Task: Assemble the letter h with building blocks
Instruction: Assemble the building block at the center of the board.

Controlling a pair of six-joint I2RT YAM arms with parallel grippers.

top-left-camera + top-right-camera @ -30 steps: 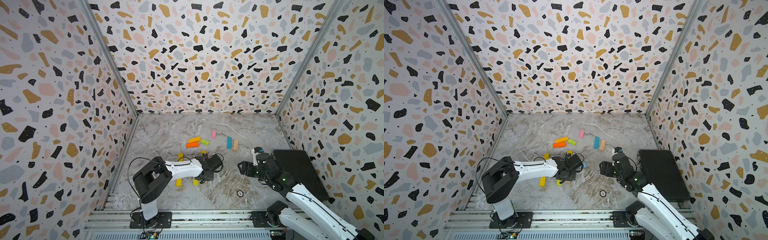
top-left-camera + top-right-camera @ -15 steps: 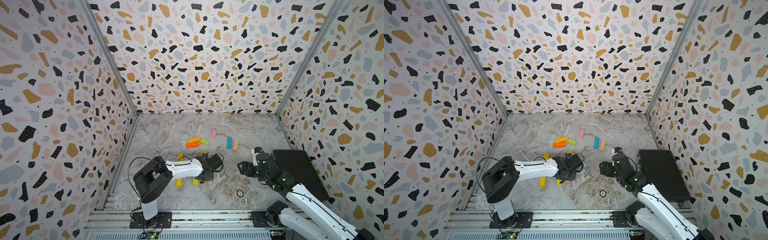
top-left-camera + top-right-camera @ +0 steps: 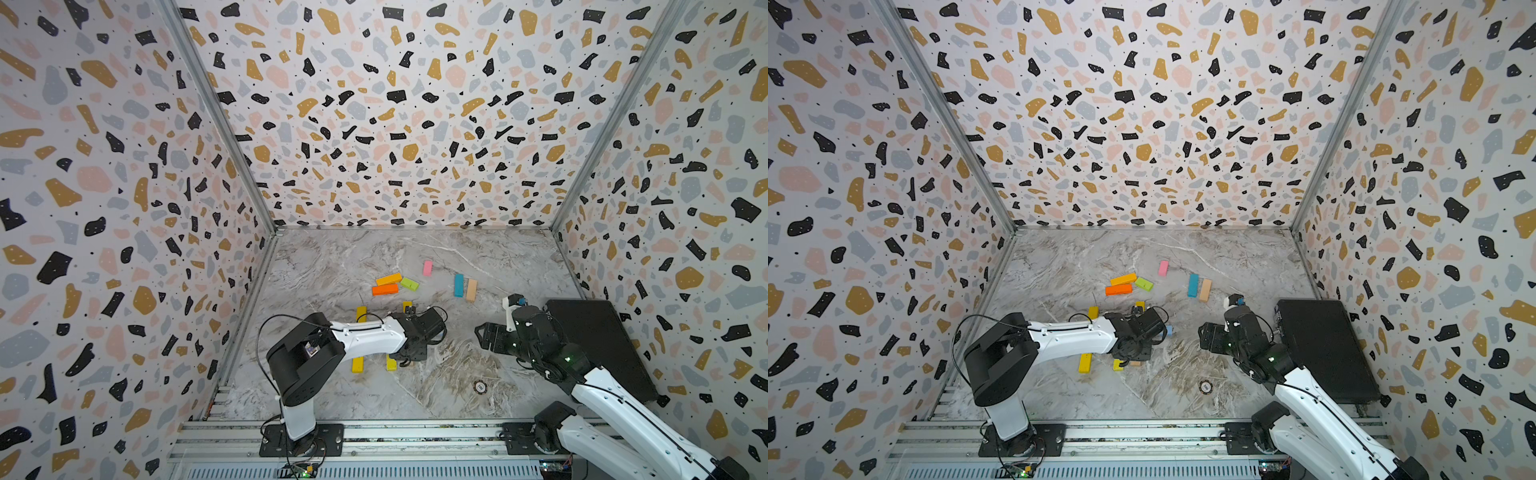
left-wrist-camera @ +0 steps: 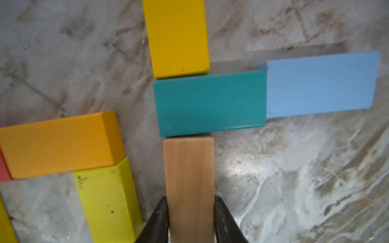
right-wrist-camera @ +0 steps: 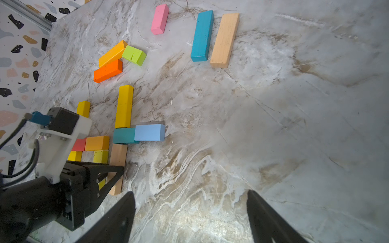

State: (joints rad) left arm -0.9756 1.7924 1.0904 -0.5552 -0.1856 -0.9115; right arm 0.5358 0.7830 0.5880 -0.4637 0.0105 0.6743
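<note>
Reaching low over the marble table (image 5: 273,126), the left gripper (image 4: 191,198) straddles the near end of the plain wood block (image 4: 189,168). Its two dark fingers (image 4: 157,221) lie right against the block's long sides, though the left wrist view does not show whether they pinch it or merely flank it. The block lies flat and runs straight out from between the jaws. Its far end butts against the long side of the teal block (image 4: 210,103), which meets a yellow block (image 4: 176,35) on its opposite side and a light blue block (image 4: 320,84) at one end (set a little askew of it). The right gripper (image 5: 190,193) hangs well apart from this cluster, its jaws spread wide with nothing between them. Compared with the top views of a second ago, neither gripper has visibly shifted, and the orange block (image 3: 385,289) farther back lies where it did.
</note>
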